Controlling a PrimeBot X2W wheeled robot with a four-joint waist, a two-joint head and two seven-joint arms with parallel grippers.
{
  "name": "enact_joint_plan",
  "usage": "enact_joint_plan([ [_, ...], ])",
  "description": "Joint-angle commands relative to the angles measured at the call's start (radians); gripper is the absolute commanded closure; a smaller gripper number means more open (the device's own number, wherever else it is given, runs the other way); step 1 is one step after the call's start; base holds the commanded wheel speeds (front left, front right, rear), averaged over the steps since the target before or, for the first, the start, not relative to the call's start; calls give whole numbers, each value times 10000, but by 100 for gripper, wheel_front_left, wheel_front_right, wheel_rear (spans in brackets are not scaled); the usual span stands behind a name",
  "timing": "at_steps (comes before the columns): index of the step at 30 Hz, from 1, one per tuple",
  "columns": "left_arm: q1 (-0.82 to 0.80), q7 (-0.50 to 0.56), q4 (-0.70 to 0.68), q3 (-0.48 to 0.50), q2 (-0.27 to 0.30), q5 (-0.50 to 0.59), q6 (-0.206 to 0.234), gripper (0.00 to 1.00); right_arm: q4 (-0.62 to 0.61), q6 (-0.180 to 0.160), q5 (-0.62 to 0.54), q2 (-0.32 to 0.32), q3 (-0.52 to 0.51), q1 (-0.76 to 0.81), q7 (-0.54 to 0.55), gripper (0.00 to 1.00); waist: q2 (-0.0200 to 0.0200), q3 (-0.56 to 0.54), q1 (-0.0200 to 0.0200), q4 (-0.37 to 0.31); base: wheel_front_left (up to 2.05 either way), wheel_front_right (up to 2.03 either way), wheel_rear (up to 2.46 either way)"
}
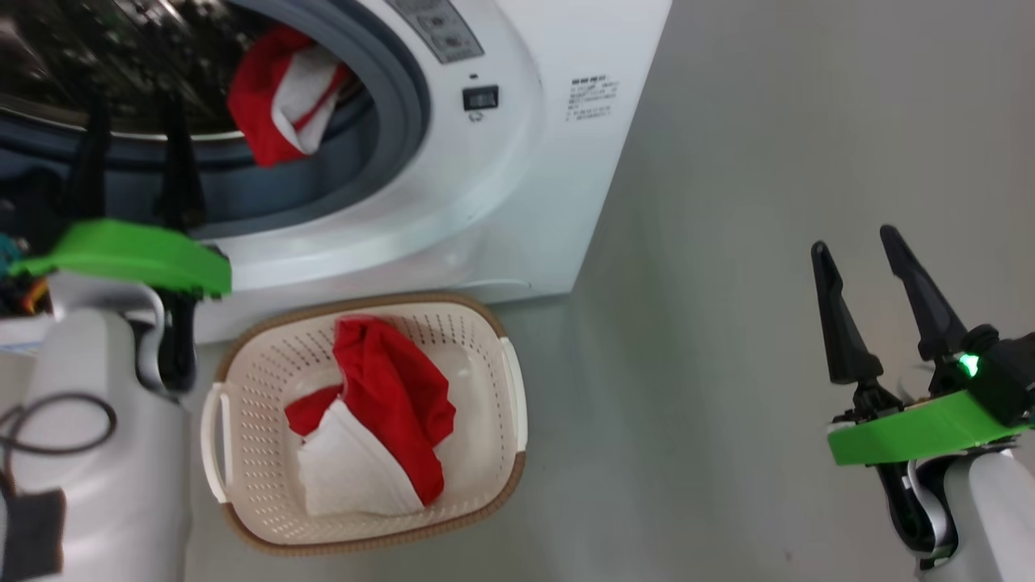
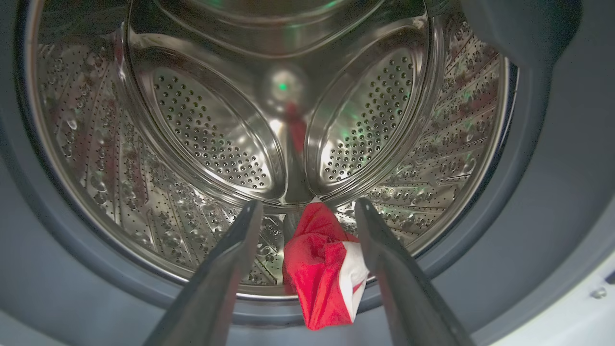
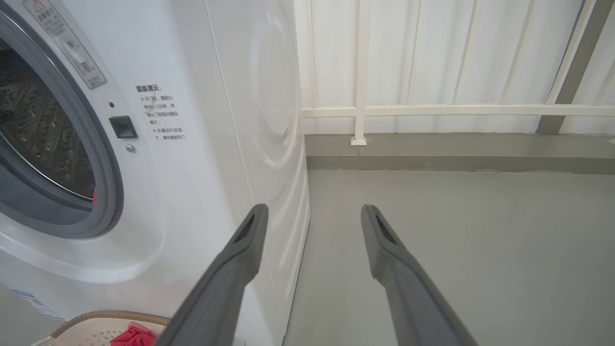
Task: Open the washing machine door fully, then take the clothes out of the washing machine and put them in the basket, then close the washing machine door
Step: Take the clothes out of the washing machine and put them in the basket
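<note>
A white washing machine (image 1: 501, 202) stands with its round opening exposed. One of the clothes, a red and white garment (image 2: 324, 274), droops from the steel drum (image 2: 206, 129) over the grey rubber ring (image 1: 404, 105). The left gripper (image 1: 135, 97) points into the opening, its two dark fingers spread wide and empty, with the garment still beyond them. Below the opening, the basket (image 1: 485, 436) holds another red and white garment (image 1: 388, 404). The right gripper (image 1: 853, 238) hangs open and empty over bare floor, well apart. The likely risks are that the fingers pinch only a loose fold, so the cloth slips and falls short of the basket, or that they catch the rubber ring along with the fabric.
</note>
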Motion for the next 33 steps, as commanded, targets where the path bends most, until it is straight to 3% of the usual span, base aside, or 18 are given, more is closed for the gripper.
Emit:
enact_joint_plan([
  [1,-474,-78,-32,235,464,106,-48,0,-256,65,89,-170,220,-233,-65,0,0,677,0,-235,0,0,0],
  [8,-1706,-78,762,248,595,-152,-53,0,-192,65,80,-255,501,-586,-65,0,0,1182,0,-448,0,0,0],
  [15,-2553,99,2104,-1154,713,-1100,-54,0,-69,65,177,-243,597,-686,-65,0,0,1334,0,-520,0,0,0],
  [20,-2897,721,2935,-2121,1132,-1390,-54,0,-28,65,212,-213,661,-736,-65,0,0,1337,0,-574,0,0,0],
  [33,-3886,1511,4579,-2897,1869,-1587,77,0,-24,65,501,-72,1089,-1078,-65,0,0,1683,0,-1026,0,0,0],
])
